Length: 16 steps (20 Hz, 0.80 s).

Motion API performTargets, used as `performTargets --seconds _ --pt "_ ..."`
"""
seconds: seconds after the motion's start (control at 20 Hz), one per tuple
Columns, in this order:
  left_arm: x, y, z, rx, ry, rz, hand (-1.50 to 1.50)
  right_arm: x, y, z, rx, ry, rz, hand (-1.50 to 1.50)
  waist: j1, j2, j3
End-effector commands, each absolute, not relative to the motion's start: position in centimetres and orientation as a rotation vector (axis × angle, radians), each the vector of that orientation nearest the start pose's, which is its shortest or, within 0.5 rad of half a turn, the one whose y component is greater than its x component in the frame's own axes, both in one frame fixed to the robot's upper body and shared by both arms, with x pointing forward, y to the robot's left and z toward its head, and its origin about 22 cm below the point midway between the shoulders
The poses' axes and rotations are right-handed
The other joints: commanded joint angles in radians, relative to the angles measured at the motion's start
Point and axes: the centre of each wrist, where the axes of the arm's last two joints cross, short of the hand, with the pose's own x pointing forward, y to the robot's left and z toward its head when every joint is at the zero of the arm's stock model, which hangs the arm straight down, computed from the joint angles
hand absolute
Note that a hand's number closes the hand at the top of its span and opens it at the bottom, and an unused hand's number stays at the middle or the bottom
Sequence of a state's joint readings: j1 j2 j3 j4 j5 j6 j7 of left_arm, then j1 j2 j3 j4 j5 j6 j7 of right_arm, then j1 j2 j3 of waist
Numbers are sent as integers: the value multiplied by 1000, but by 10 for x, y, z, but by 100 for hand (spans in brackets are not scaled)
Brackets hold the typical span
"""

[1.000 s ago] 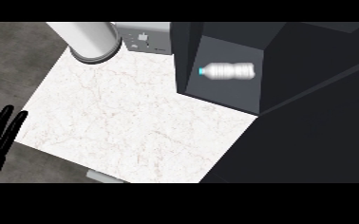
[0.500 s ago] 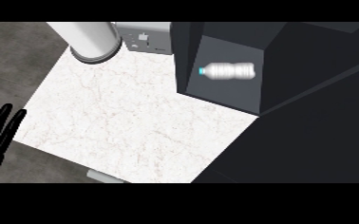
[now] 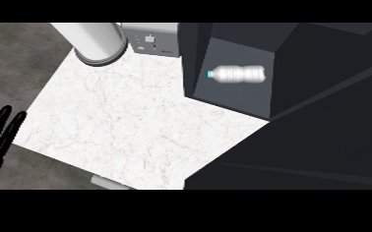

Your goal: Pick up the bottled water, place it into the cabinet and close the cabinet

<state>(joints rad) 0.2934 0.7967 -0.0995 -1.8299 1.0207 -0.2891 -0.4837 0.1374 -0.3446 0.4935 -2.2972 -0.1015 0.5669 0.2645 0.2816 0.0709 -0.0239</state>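
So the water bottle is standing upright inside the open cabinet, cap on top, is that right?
Not quite. In the head view the bottled water is inside the open cabinet, but it lies on its side, with its blue cap pointing toward the view's left rather than up.

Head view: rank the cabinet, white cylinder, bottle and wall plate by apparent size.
1. Cabinet
2. Cylinder, cut by the frame's top
3. Plate, partly hidden
4. Bottle
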Motion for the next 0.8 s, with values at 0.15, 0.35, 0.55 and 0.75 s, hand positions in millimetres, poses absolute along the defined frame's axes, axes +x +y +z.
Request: performTargets --seconds 0.15,0.35,0.55,0.75 --pt "174 361 71 -562 -1863 54 -150 195 -154 122 523 -1538 1002 150 5 -7 6" --pt "177 362 74 -565 -1878 64 -150 223 -140 128 490 -1563 925 150 -15 -13 11" --pt "174 365 67 -548 -1859 80 -150 254 -121 142 410 -1606 797 150 -40 -21 12" --pt "173 366 65 -542 -1869 95 -150 287 -106 157 318 -1623 658 150 -48 -27 16"
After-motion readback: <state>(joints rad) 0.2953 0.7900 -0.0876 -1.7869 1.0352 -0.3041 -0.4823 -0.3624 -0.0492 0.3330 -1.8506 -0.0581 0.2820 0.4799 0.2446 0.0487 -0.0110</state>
